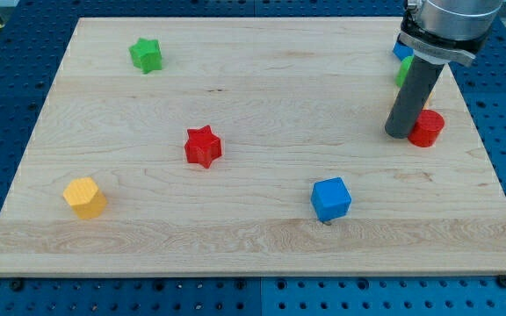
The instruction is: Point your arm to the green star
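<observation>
The green star (pixel 147 54) lies near the board's top left corner. My tip (pixel 400 134) is at the view's right, far from the star, with the dark rod rising from it toward the top right. The tip stands right beside a red round block (pixel 428 128), on its left side, touching or nearly so.
A red star (pixel 204 146) lies mid-board. A yellow block (pixel 85 197) lies at the lower left. A blue cube (pixel 331 198) lies at the lower middle. A green block (pixel 402 73) and a blue block (pixel 401 50) are partly hidden behind the rod. The wooden board (pixel 253 254) ends close to the red round block.
</observation>
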Robot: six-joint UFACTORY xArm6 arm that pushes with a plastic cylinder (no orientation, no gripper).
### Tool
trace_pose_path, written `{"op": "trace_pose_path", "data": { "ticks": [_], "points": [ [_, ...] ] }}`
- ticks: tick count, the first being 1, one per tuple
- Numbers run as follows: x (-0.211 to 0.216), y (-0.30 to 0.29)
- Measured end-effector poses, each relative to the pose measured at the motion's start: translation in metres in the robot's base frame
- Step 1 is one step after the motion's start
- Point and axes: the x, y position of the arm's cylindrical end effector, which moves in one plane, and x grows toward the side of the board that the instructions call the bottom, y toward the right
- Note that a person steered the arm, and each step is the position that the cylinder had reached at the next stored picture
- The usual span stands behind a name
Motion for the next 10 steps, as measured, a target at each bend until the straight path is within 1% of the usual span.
{"op": "trace_pose_path", "data": {
  "ticks": [1, 2, 3, 4, 5, 6, 7, 8, 9, 10],
  "points": [
    [0.0, 0.0],
    [0.0, -0.041],
    [-0.009, -0.111],
    [-0.05, -0.152],
    [-0.102, -0.169],
    [-0.147, -0.203],
    [-0.189, -0.261],
    [-0.21, -0.328],
    [-0.209, -0.392],
    [-0.195, -0.399]
  ]
}}
